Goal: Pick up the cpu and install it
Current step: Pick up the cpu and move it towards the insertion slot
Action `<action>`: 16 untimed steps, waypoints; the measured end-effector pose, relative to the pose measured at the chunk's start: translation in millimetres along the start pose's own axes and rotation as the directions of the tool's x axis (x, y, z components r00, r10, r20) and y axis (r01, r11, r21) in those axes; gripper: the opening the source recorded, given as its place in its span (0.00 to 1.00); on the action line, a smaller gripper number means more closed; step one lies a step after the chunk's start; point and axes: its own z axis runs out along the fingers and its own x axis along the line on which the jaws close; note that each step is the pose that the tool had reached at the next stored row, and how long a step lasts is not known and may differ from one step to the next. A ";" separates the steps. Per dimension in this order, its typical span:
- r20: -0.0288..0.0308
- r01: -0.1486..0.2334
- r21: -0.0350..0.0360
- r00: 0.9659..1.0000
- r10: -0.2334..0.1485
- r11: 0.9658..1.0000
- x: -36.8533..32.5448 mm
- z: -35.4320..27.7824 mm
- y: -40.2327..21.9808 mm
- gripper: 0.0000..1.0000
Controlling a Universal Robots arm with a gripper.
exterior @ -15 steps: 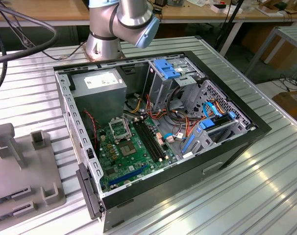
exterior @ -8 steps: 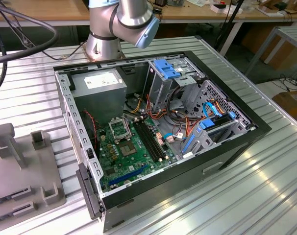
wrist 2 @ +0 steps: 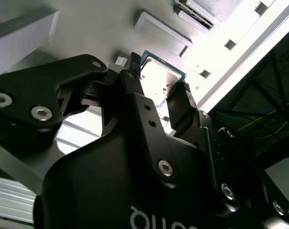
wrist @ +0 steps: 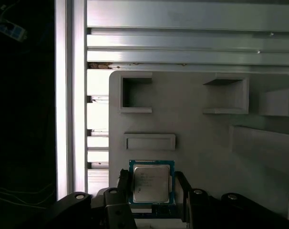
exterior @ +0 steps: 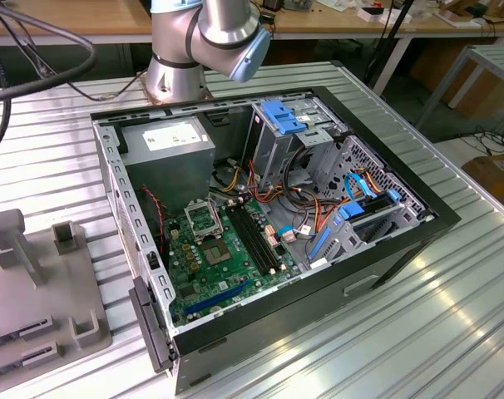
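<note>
The cpu (wrist: 151, 183) is a small square chip with a dull silver top and a teal rim. My gripper (wrist: 153, 187) is shut on it, one black finger against each of two opposite edges. It hangs above the grey fixture plate (wrist: 206, 143). In the second wrist view the cpu (wrist 2: 159, 78) catches the light between the same fingers of the gripper (wrist 2: 160, 74). In the exterior view the open computer case (exterior: 402, 241) lies on the table, with the silver-framed socket (exterior: 204, 220) on its green motherboard (exterior: 227, 262).
The grey fixture plate (exterior: 36, 283), with raised posts and pockets, lies at the exterior view's left of the case. The arm's base (exterior: 177, 71) stands behind the case. Black memory slots (exterior: 256, 241), cables and a drive cage (exterior: 294, 137) crowd the case beside the socket.
</note>
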 end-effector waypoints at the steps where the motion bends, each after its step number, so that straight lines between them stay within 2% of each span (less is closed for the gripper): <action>1: 0.000 0.000 0.000 1.000 0.000 1.000 0.0 -2.5 0.0 0.47; 3: 0.000 0.000 0.000 1.000 0.000 1.000 0.0 -8.1 0.0 0.47; 4: 0.000 0.000 0.000 1.000 0.000 1.000 0.0 -15.0 0.0 0.47; 8: 0.000 0.000 0.000 1.000 0.000 1.000 0.1 -31.2 0.1 0.47; 10: 0.000 0.000 0.000 1.000 0.000 1.000 0.1 -42.0 0.1 0.47; 14: 0.000 0.000 0.000 1.000 0.000 1.000 0.1 -57.2 0.1 0.47; 15: 0.000 0.000 0.000 1.000 0.000 1.000 0.2 -63.8 0.1 0.47; 16: 0.000 0.000 0.000 1.000 0.000 1.000 0.1 -67.4 0.1 0.47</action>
